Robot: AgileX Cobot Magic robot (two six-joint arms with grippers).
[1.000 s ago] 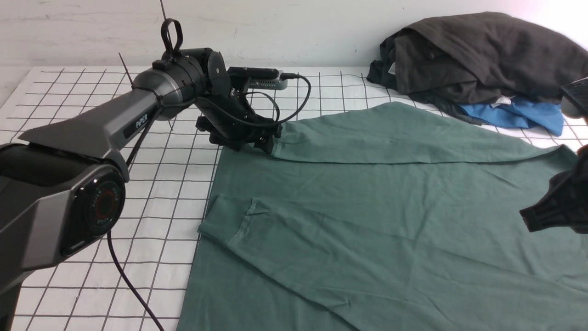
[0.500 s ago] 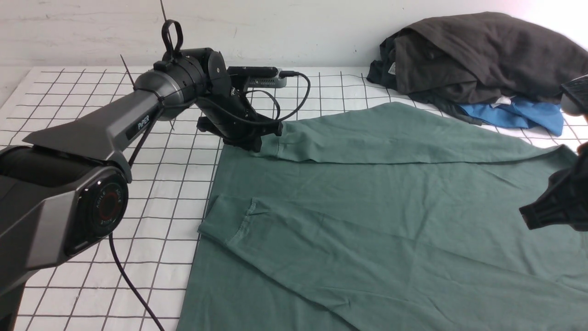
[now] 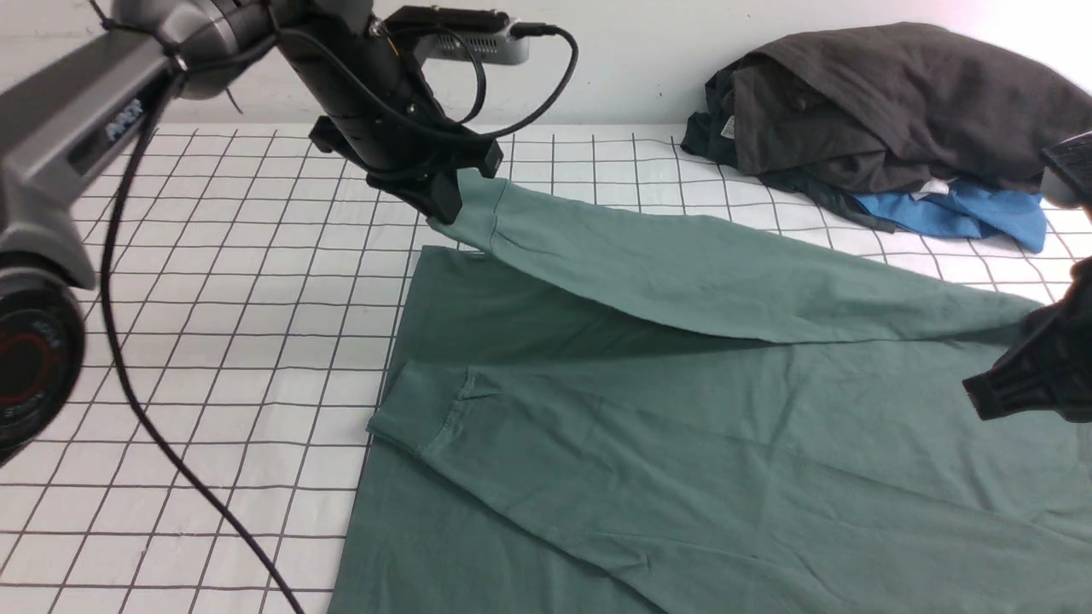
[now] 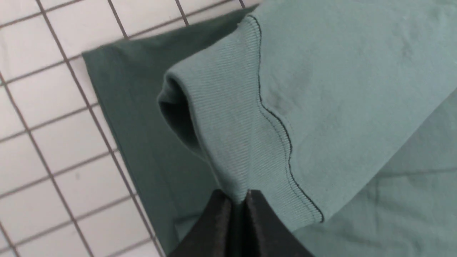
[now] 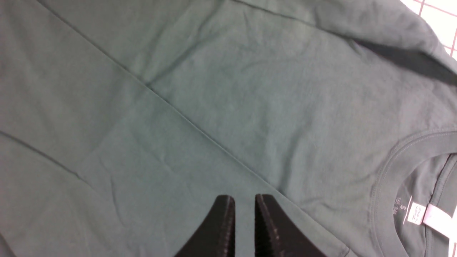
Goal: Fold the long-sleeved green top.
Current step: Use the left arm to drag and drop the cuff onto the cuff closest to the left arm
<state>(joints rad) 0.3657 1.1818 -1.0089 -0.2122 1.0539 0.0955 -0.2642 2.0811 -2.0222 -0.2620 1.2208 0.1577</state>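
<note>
Across the white tabletop ruled with a black grid (image 3: 213,341), from the middle toward the right side of the front view, a large muted dark-green cotton long-sleeved top (image 3: 682,409), spread mostly flat and running past the near edge of that view. Beyond, at the far right, a rumpled heap of dark grey-black garments (image 3: 887,102), with a bright blue garment (image 3: 964,211) tucked at its base. Behind the table's far edge, a plain white wall (image 3: 614,51). Open gridded surface along the left side and between the lifted cloth and the far edge. One ribbed-cuff green sleeve (image 3: 418,409) laid over the body, cuff end near the garment's left border. The other sleeve (image 3: 640,256) raised at its cuff end, slanting down toward the right over the body. At that raised end, the black left gripper (image 3: 444,209) clenched, with bunched green fabric pinched between its fingers. Above the body of the top, the black right gripper (image 5: 245,196) with fingers slightly parted and only a narrow gap between; contact with the cloth below impossible to tell. Near it in the right wrist view, the curved ribbed collar (image 5: 385,175) and a small white label (image 5: 415,213) inside.
</note>
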